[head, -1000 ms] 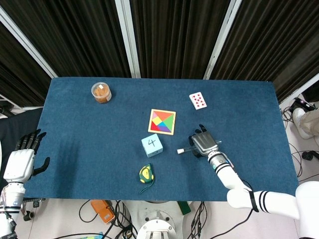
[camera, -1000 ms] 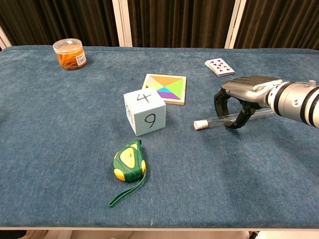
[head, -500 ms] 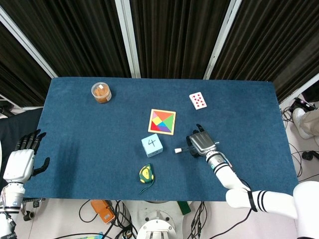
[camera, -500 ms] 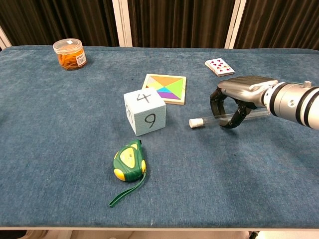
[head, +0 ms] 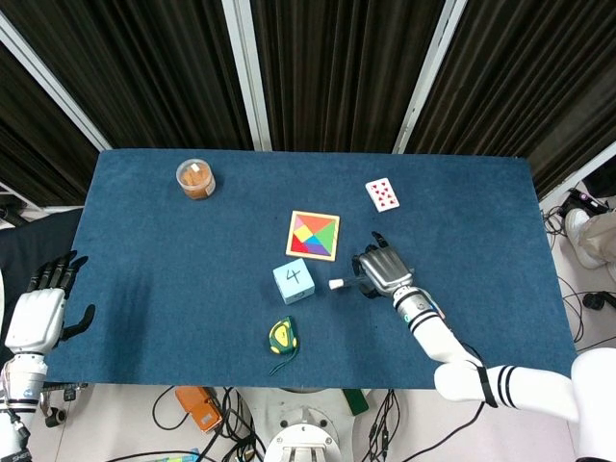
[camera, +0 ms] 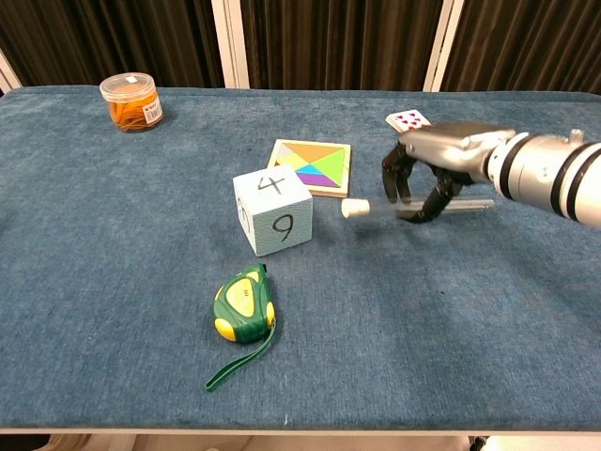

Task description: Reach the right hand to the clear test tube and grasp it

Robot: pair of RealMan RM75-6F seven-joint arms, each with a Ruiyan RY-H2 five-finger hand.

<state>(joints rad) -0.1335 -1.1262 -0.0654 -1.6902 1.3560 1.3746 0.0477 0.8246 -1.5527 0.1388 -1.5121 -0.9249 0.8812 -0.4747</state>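
Observation:
The clear test tube [camera: 376,210] with a white cap is held roughly level in my right hand [camera: 427,174], its capped end pointing left toward the numbered cube. It sits a little above the blue cloth. From the head view the tube's cap [head: 337,284] pokes out left of the right hand [head: 382,270], whose fingers curl around the tube. My left hand [head: 38,313] hangs off the table's left edge with fingers apart and nothing in it.
A pale blue numbered cube [camera: 272,210] stands just left of the tube's cap. A tangram board [camera: 313,166] lies behind it, a playing card [camera: 408,120] at the back right, a green tape measure [camera: 244,303] in front, a jar [camera: 131,101] far left.
My right hand has lifted the tube off the cloth and carried it left and back, so its cap now sits close to the cube. The left hand has not moved.

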